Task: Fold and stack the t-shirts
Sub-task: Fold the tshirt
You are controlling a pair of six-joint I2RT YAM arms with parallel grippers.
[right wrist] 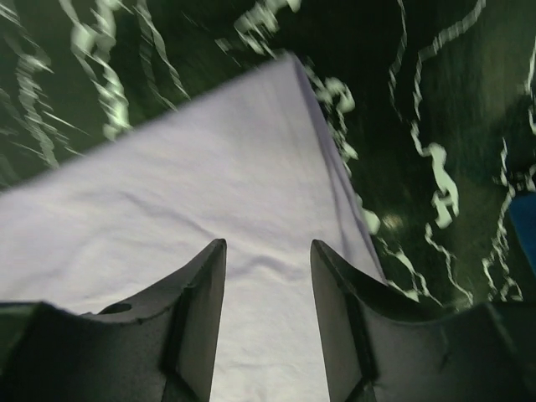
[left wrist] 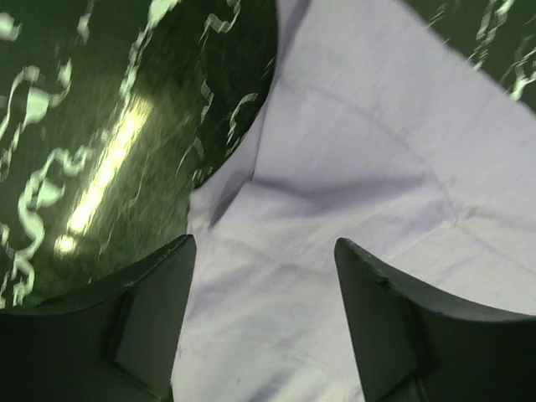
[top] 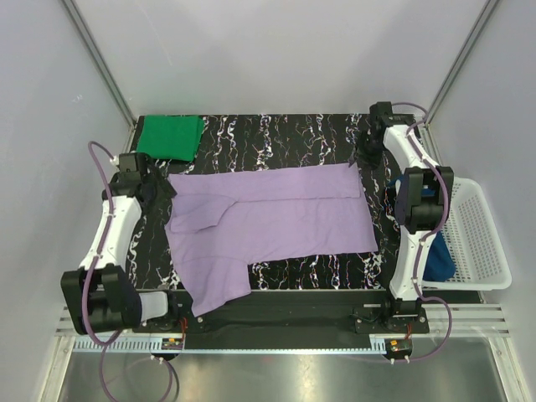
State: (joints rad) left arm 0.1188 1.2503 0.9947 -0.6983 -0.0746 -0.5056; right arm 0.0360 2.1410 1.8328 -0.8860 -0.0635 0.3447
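Note:
The lavender t-shirt (top: 268, 218) lies spread on the black marbled table (top: 285, 134), its far long edge folded over toward the middle. My left gripper (top: 164, 186) is open at the shirt's far left corner; in the left wrist view its jaws (left wrist: 264, 251) stand apart over the lavender cloth (left wrist: 352, 167). My right gripper (top: 366, 156) is open at the far right corner; its jaws (right wrist: 268, 247) stand apart over the cloth (right wrist: 209, 184) just short of the corner. The green t-shirt (top: 170, 136) lies folded at the back left. The dark blue t-shirt (top: 437, 256) sits in the basket.
A white mesh basket (top: 481, 234) stands off the table's right edge beside the right arm. A sleeve of the lavender shirt hangs toward the near edge (top: 213, 289). Grey walls close in on the left, back and right.

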